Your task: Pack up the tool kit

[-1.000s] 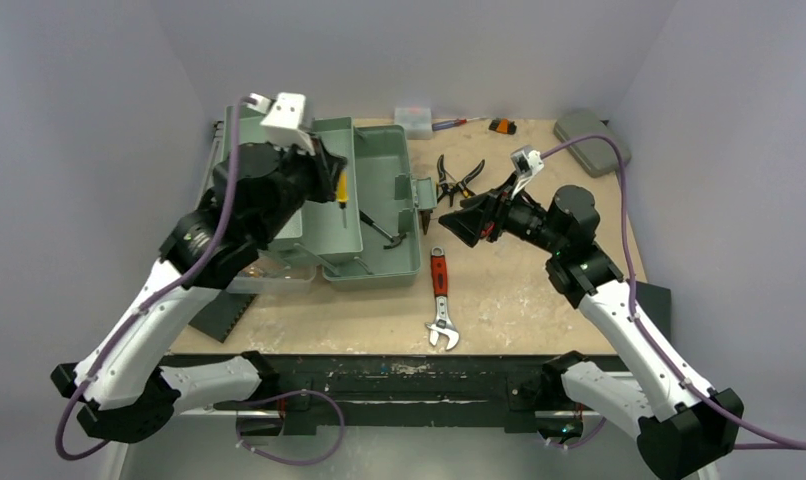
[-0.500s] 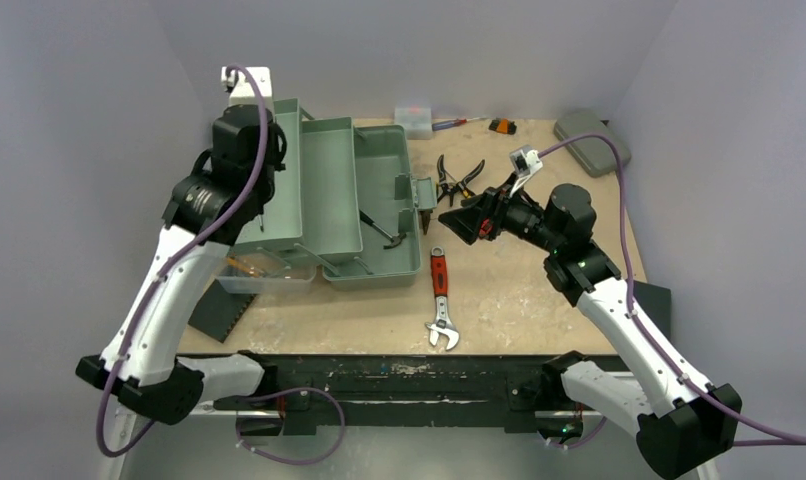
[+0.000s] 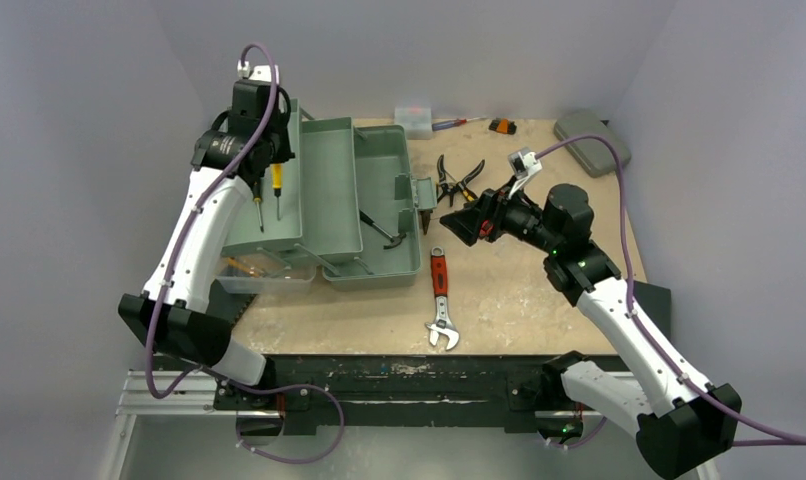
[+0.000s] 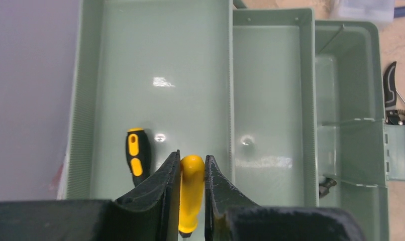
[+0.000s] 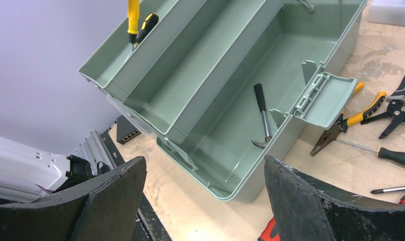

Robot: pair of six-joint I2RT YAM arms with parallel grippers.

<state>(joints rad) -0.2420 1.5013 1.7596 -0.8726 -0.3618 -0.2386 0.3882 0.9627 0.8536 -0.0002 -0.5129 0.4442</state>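
The tool kit's grey-green box (image 3: 379,272) stands open on the left of the table, its trays folded out. My left gripper (image 3: 273,165) hangs over the far-left tray (image 4: 120,60), shut on the yellow screwdriver (image 4: 192,196), whose shaft points down into the tray. A black-and-yellow screwdriver (image 4: 138,158) lies in that tray beside the jaws. A hammer (image 5: 262,115) lies in the box bottom. My right gripper (image 3: 449,225) is open and empty, just right of the box (image 5: 250,188), above the red adjustable wrench (image 3: 440,300).
Yellow-handled pliers (image 5: 351,118), black cutters (image 5: 399,108) and a screwdriver (image 5: 391,155) lie on the table right of the box. At the back sit a small clear box (image 3: 414,120) and a flat grey case (image 3: 591,140). The translucent lid (image 3: 264,278) lies at the box's front left.
My left arm has swung from over the middle tray back and left to the far-left tray, carrying the yellow screwdriver. The right arm has barely moved.
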